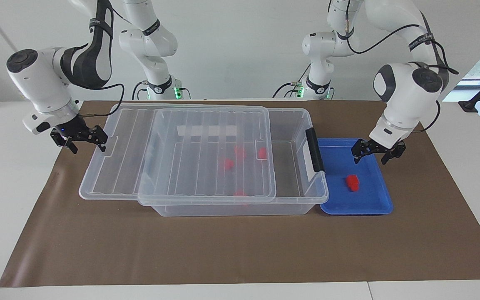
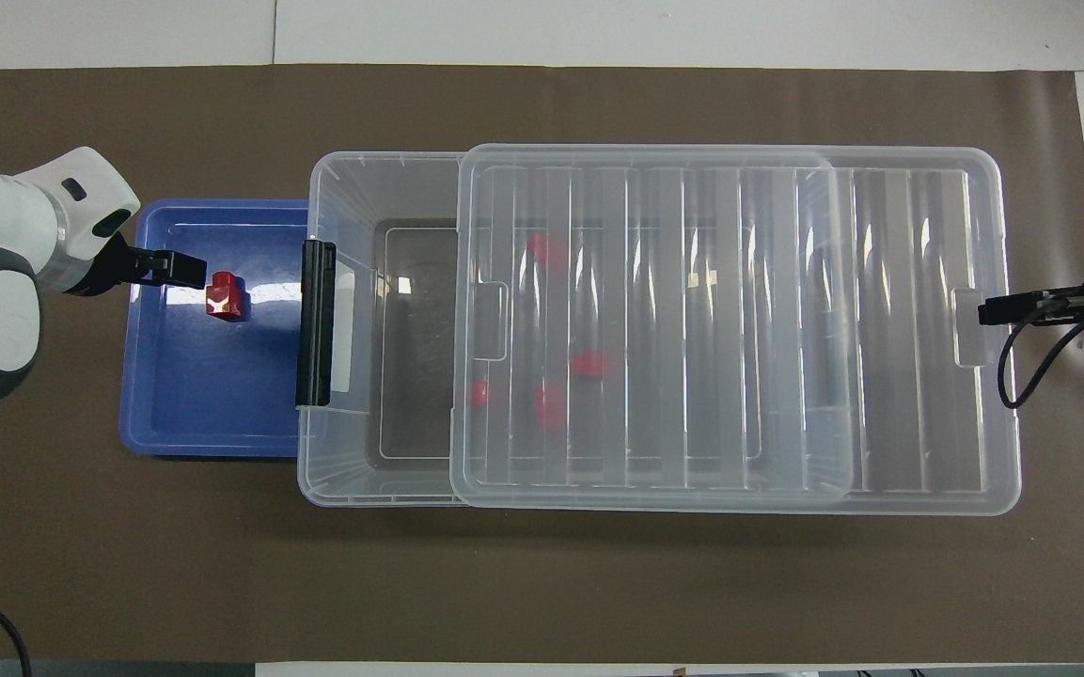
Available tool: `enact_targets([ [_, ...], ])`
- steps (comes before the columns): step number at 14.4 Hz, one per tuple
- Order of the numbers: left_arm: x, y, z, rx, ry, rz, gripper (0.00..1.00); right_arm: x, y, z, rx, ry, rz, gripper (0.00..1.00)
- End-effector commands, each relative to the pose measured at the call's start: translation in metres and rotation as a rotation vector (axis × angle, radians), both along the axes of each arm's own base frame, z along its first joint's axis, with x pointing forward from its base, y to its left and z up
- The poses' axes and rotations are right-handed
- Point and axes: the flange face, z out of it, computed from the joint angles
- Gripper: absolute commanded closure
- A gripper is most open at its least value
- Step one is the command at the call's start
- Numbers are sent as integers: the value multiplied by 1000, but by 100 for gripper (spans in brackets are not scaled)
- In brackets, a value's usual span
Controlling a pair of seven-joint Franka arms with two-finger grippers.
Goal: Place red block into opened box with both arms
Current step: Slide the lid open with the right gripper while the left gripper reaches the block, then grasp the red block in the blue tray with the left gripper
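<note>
The red block lies in a shallow blue tray beside the box at the left arm's end. My left gripper hangs open over the tray, just above and beside the block, touching nothing. The clear box is partly uncovered at its black-latch end. Its ribbed lid is slid toward the right arm's end and overhangs the box there. My right gripper is at the lid's end tab, its fingers apart, one fingertip at the tab.
Several other red blocks lie inside the box under the lid. The bases of my two white arms stand at the table's edge on the robots' side. A brown mat covers the table.
</note>
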Motion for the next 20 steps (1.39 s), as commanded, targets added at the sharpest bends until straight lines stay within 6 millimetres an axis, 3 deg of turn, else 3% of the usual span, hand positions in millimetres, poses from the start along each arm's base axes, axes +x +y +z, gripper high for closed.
enact_targets([
  [1,1,1,-31,12,-30,-4,0,-4,-13,2,-21,-11,35,0],
  [7,-1,0,-97,2,-38,81,0,-9,-32,2,-24,-10,43,0],
  [10,-6,0,-110,-2,-48,103,3,-10,-35,3,-26,-13,51,0],
  [11,-8,-7,-110,-3,-44,115,31,-11,-37,3,-26,-13,46,0],
  [12,-9,-14,-110,-7,-42,150,83,-11,-38,3,-26,-13,44,0],
  [13,-9,-17,-110,-11,-44,176,100,-12,-41,3,-27,-13,50,0],
  [17,-19,-15,-95,3,18,178,100,-13,-47,2,-28,-13,55,0],
  [20,-17,-15,-54,-1,-11,179,100,-12,-46,7,-28,-13,55,0],
])
